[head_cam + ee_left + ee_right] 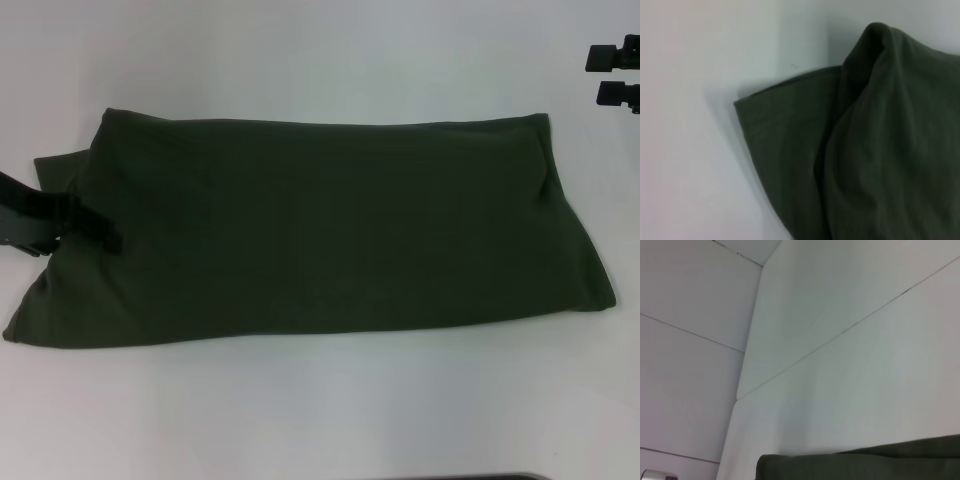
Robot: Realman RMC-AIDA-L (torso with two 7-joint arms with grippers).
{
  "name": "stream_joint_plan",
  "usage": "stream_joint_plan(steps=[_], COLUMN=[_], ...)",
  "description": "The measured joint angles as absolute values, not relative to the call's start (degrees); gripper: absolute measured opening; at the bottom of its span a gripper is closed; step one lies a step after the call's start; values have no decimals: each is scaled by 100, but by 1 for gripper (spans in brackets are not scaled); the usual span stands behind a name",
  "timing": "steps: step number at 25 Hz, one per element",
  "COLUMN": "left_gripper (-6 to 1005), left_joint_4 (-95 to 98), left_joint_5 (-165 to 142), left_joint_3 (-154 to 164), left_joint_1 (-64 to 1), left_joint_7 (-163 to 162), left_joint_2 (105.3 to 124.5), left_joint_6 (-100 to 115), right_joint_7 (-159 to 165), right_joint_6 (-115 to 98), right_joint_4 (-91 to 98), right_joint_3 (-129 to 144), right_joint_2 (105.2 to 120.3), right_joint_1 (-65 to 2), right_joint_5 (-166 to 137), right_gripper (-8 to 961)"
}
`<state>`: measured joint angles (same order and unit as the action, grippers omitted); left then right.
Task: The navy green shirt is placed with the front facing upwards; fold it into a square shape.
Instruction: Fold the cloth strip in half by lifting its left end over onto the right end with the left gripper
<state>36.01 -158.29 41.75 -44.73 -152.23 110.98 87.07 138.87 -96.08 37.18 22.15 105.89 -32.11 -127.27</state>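
One navy green shirt (320,230) folded | left gripper (85,228) pinching edge | right gripper (612,75) apart, parted

Most of the middle of the white table (320,420) is taken up by the navy green shirt (320,230), folded into a wide band. Bare surface is left as a broad strip along the near edge and another along the far edge, so passage is possible there. The shirt's left end is blocked by the left gripper (60,225), which sits right on it. The far right corner is occupied by the right gripper (615,75), well apart from the cloth.
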Motion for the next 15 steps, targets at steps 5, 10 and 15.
stream_joint_plan(steps=[5, 10, 15], left_gripper=[646, 520, 323], left_joint_4=[3667, 3692, 3692], left_joint_5=[-15835, -15876, -15876], left_joint_3=[4155, 4202, 4267], left_joint_1=[-4484, -4522, -4548], left_joint_7=[-15206, -15142, -15107], left_joint_2=[11116, 11121, 11120], left_joint_6=[8717, 8796, 8884], right_joint_7=[13887, 13887, 13886], right_joint_6=[-9600, -9626, -9630], right_joint_4=[3718, 3717, 3718], right_joint_3=[2215, 2159, 2133], right_joint_2=[10582, 10581, 10561], right_joint_1=[-3208, -3193, -3190], right_joint_5=[-12725, -12671, -12662], right_gripper=[733, 733, 732])
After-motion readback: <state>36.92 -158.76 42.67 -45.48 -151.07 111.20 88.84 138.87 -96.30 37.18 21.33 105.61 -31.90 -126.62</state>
